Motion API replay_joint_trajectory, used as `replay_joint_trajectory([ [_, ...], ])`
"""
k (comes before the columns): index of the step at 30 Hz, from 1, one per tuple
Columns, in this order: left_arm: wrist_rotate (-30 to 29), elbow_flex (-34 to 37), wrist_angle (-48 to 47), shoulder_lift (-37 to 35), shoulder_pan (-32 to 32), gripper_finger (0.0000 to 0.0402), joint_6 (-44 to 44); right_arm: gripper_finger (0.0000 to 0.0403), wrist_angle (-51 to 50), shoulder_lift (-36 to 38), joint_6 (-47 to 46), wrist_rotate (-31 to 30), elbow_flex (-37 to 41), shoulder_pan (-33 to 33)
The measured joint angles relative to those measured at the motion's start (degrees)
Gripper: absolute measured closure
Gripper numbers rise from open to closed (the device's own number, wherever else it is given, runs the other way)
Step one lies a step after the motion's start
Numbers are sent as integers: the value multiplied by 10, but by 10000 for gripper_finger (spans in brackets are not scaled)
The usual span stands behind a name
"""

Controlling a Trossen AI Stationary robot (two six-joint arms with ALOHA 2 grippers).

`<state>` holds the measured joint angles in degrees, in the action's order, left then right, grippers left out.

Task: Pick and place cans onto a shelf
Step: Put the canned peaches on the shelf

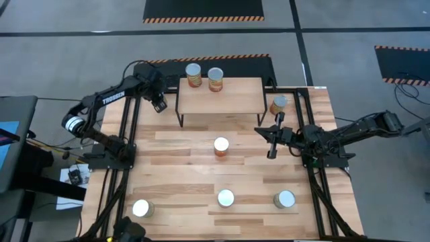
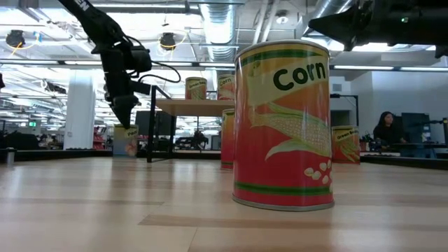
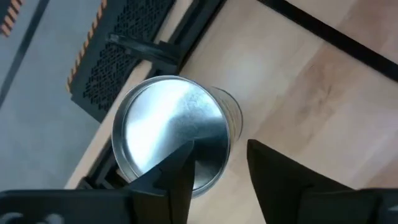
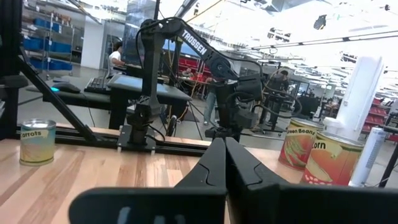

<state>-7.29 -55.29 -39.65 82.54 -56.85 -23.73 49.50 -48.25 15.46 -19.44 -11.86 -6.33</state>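
The shelf (image 1: 218,97) stands at the table's far middle with two cans (image 1: 193,74) (image 1: 216,78) on its far edge. My left gripper (image 1: 159,104) is open, left of the shelf. It hangs just above a can (image 3: 168,130) that stands upright on the table; this can also shows in the low view (image 2: 126,140). One finger (image 3: 177,171) is over the can's silver top, the other beside the can. My right gripper (image 1: 272,144) is shut and empty, right of a can in the table's middle (image 1: 221,146). Another can (image 1: 279,104) stands by the shelf's right end.
Three more cans stand along the near edge (image 1: 142,208) (image 1: 226,197) (image 1: 285,199); the middle one fills the low view (image 2: 283,126). Black frame rails (image 1: 127,144) (image 1: 316,175) run along both sides of the table. People sit in the room beyond (image 2: 386,129).
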Motion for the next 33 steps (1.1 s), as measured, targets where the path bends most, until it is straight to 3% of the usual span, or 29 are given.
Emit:
replay_joint_trajectory([
  [5,1,0,6,0,0,278,-6,393,-2,0,0,0,0,0],
  [14,12,0,8,0,-3,393,-36,393,-3,0,0,-1,0,0],
  [23,7,-13,-45,-17,-1,401,-50,393,-3,0,0,-1,0,0],
  [33,15,-70,-211,-147,15,402,-30,393,-3,0,0,-1,0,0],
])
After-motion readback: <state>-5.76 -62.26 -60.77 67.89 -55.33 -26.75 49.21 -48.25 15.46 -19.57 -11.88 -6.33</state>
